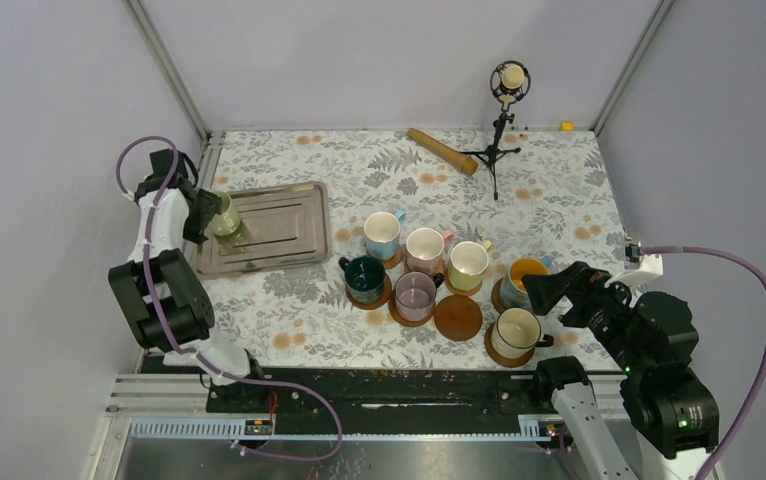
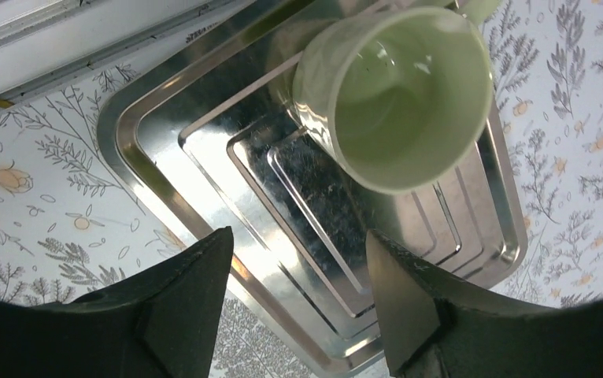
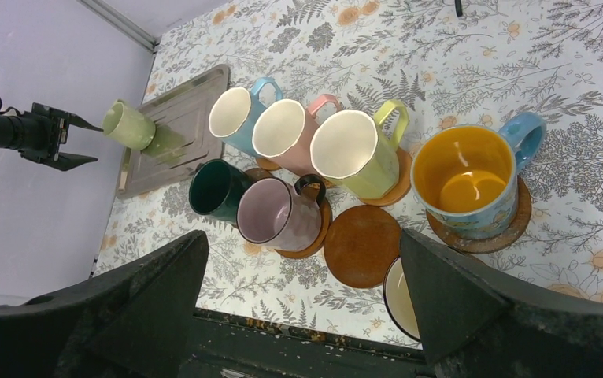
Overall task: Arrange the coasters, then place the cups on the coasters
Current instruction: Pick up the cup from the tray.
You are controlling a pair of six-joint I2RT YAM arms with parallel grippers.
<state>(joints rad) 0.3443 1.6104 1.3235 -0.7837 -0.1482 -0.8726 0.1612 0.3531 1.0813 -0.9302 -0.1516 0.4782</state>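
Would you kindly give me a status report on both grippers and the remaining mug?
Left gripper open, short of light green mug on tray. Right gripper open, empty. One coaster bare, mugs crowding it.

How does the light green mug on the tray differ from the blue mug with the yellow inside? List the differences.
The light green mug stands on the metal tray, no coaster; the blue mug sits on a coaster. The light green mug is one colour throughout; the blue mug is yellow inside. Both are empty, with handles.
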